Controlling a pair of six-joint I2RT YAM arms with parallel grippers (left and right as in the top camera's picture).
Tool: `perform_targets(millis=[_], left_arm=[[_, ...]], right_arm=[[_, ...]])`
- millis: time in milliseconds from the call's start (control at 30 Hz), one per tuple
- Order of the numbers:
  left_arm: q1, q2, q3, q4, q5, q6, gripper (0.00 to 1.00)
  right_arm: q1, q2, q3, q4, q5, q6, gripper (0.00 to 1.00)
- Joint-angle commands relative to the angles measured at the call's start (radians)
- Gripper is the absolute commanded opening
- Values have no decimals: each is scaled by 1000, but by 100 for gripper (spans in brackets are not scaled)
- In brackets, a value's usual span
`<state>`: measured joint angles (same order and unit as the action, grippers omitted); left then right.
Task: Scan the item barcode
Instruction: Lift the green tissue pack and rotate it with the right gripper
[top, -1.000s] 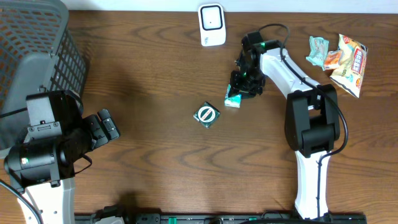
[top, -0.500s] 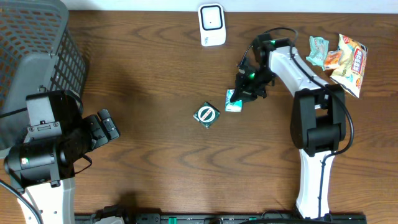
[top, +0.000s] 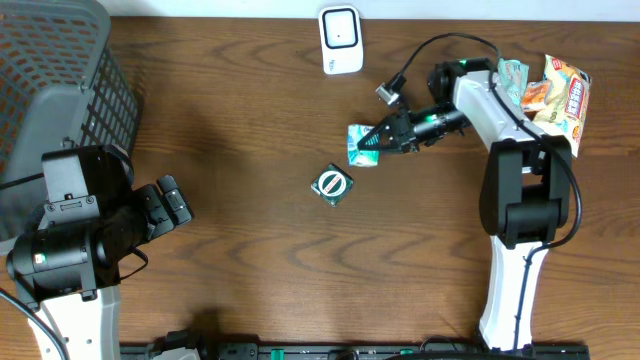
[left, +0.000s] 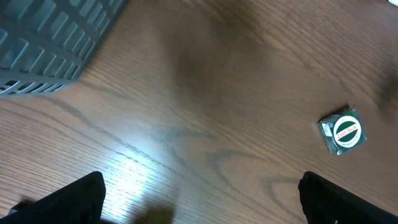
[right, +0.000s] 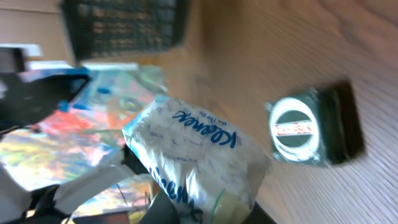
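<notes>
Right tool (top: 380, 140) clamped on the Kleenex tissue pack (top: 360, 144) — upper centre of the overhead frame, below the white scanner (top: 341, 40) and just above the green round packet (top: 332, 184). Left tool (top: 172, 203) spread wide — lower left, over bare worktop (top: 250, 270).

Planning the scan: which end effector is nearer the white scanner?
Right. The right end effector, shut on the tissue pack, is a little toward the robot from the scanner; the left end effector is far off beside the basket.
</notes>
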<state>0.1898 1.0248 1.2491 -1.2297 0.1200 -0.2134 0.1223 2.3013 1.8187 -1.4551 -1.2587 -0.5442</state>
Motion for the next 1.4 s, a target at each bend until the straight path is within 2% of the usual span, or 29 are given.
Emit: perform_targets(millis=[0,267,433,700,1367], left_arm=[[5,0,-2,0,-16,-10,97],[5,0,-2,0,-16,-10,98],[5,0,-2,0,-16,-10,98],[5,0,-2,0,-16,-10,98],[5,0,-2,0,-16,-10,98]], right_arm=[[-23,-13,20,-46,-152,-203,1],[-47,-13,20,-240,-211,-439,1],[-51,-17,21,-246,-211,-478,1],[-51,-19,30,-244,-176,-694,1],[-43,-19,30,-193,-94,-711,1]])
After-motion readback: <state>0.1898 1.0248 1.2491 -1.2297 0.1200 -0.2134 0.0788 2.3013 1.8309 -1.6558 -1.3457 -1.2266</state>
